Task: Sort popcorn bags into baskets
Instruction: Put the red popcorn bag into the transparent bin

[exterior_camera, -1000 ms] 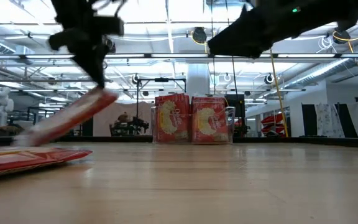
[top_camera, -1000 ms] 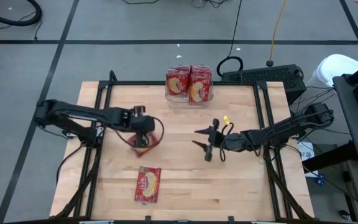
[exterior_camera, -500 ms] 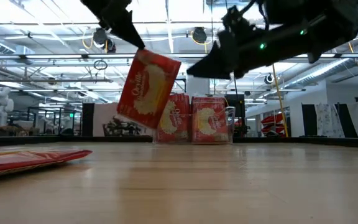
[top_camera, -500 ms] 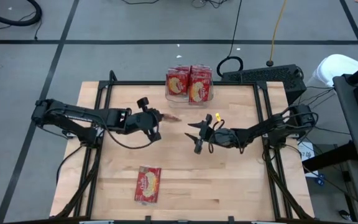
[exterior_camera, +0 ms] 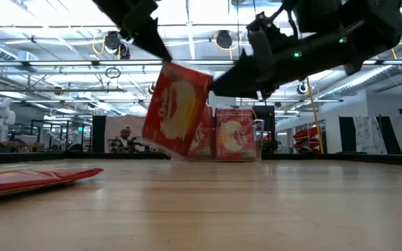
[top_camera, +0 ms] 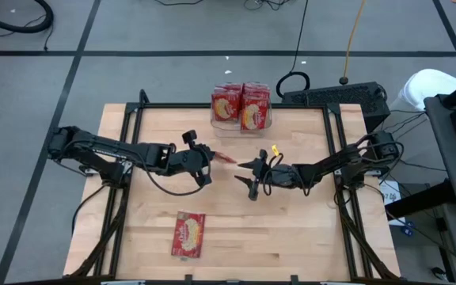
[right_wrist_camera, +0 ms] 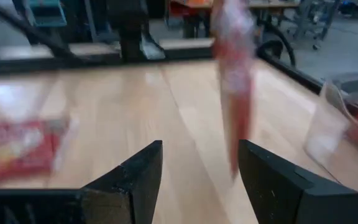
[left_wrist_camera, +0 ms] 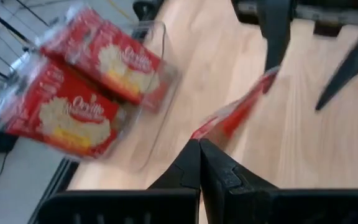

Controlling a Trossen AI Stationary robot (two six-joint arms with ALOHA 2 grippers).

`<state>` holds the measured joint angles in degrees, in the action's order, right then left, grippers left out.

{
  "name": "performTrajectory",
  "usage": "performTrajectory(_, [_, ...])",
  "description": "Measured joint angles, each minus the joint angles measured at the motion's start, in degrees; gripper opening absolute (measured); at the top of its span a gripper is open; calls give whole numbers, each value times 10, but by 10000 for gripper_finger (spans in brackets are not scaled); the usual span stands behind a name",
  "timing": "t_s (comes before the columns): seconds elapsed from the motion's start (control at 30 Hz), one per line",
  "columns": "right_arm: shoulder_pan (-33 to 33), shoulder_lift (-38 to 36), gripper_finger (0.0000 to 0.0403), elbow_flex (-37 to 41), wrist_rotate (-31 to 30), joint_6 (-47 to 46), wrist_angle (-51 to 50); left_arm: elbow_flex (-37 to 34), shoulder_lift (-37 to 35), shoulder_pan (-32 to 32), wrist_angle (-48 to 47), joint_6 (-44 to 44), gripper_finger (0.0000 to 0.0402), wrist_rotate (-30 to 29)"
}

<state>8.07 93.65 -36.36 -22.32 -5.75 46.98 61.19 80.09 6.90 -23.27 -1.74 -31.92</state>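
Observation:
My left gripper point(top_camera: 207, 159) is shut on a red popcorn bag point(exterior_camera: 180, 108), which hangs over the middle of the table and shows edge-on from above point(top_camera: 222, 157). My right gripper point(top_camera: 246, 178) stands open just to the bag's right, its fingers pointing at the bag point(right_wrist_camera: 235, 81) without touching it. A second popcorn bag point(top_camera: 188, 235) lies flat near the table's front edge. The clear basket point(top_camera: 241, 120) at the far edge has two side-by-side stacks of popcorn bags point(top_camera: 241, 104) standing upright in it. My left gripper pinches the bag's upper corner point(exterior_camera: 163, 67) between its two shut fingers point(left_wrist_camera: 199, 163), slanting down from the table's left. The bag hangs tilted below and ahead of the fingers, clear of the table.
Black frame rails point(top_camera: 335, 150) run along the table's left, right and far sides. Bare wood point(top_camera: 291, 237) lies at the front right. A black power strip point(top_camera: 335, 96) and cables sit beyond the far right corner.
My left gripper has risen and gone toward the table's right and far side, tipping up from pointing down. The bag, which slanted low toward the table, now hangs clear and turned about. My right gripper has come down and toward the table's left, up to the bag.

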Motion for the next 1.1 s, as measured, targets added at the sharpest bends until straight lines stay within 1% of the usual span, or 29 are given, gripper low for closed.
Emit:
performTrajectory(0.07, [12, -32, 201, 0, -37, 4, -74, 3, 10, 0, 16, -3, 0, 4])
performTrajectory(0.1, [16, -50, 201, -5, -60, 2, -116, 3, 11, 3, 6, -4, 0, 5])
performTrajectory(0.13, [19, -76, 201, -12, -83, -4, -161, 1, 11, 4, -5, -5, 0, 6])
performTrajectory(0.2, [25, -133, 201, -18, -114, -20, -247, 1, 13, 5, 6, -5, 0, 7])
performTrajectory(0.23, [26, -156, 201, -23, -124, -27, -273, 2, 16, 5, 11, -6, 0, 7])
performTrajectory(0.3, [28, -205, 201, -29, -126, -40, -305, 2, 18, 5, 13, -4, 0, 8])
performTrajectory(0.37, [31, -241, 201, -30, -126, -41, -310, 1, 18, 5, 28, 2, 0, 12])
performTrajectory(0.47, [31, -264, 201, -44, -122, -31, -327, 2, 22, 5, 49, 12, 0, 27])
performTrajectory(0.6, [29, -238, 202, -84, -104, -21, -352, 1, 24, 3, 65, 29, 0, 41])
performTrajectory(0.7, [28, -194, 202, -117, -80, -21, -360, 2, 27, -1, 72, 31, 0, 45])
performTrajectory(0.8, [28, -146, 205, -142, -76, -5, -363, 2, 28, -5, 69, 31, 0, 53])
performTrajectory(0.9, [20, -113, 221, -160, -69, -5, -365, 2, 31, -5, 71, 30, 0, 63])
performTrajectory(0.97, [14, -97, 236, -174, -46, -9, -360, 2, 33, -5, 69, 30, 1, 65])
performTrajectory(1.1, [-4, -65, 258, -194, -43, -4, -360, 2, 32, -5, 70, 30, 1, 65])
